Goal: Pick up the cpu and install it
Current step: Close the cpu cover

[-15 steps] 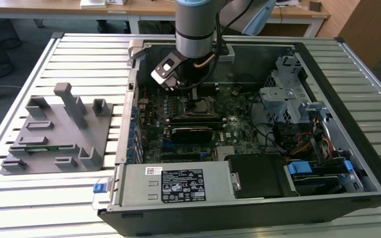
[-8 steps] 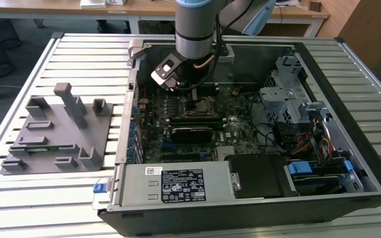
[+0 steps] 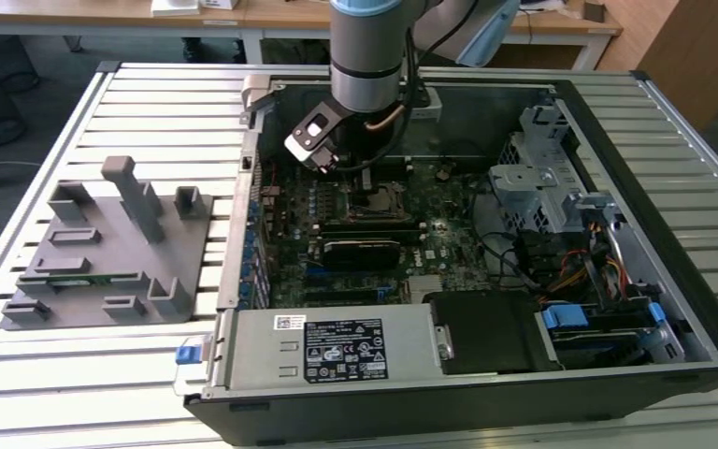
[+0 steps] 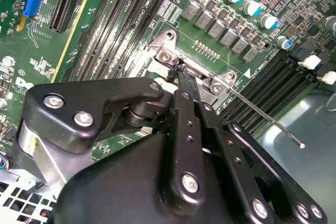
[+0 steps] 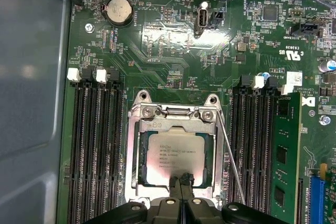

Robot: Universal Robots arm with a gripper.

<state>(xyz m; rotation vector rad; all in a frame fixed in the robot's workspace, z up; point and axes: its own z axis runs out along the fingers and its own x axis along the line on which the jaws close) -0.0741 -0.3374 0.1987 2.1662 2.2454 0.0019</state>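
Print too small to read marks the pale silvery square cpu (image 5: 170, 156), seated in the socket frame (image 5: 137, 145), with the pincer (image 5: 181, 178) tips closed together, touching one edge.

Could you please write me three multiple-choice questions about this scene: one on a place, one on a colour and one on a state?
1. Where is the cpu?
A. in mid-air
B. flat in the socket
C. on the floor

2. What colour is the memory stick?
A. green
B. red
C. white

3. How is the gripper?
A. wide open
B. shut on a screwdriver
C. shut, tips at the cpu's edge

Answers:
1 B: the first wrist view shows it lying inside the socket.
2 A: its board is plainly green.
3 C: the tips meet with no gap, just over the cpu's edge.
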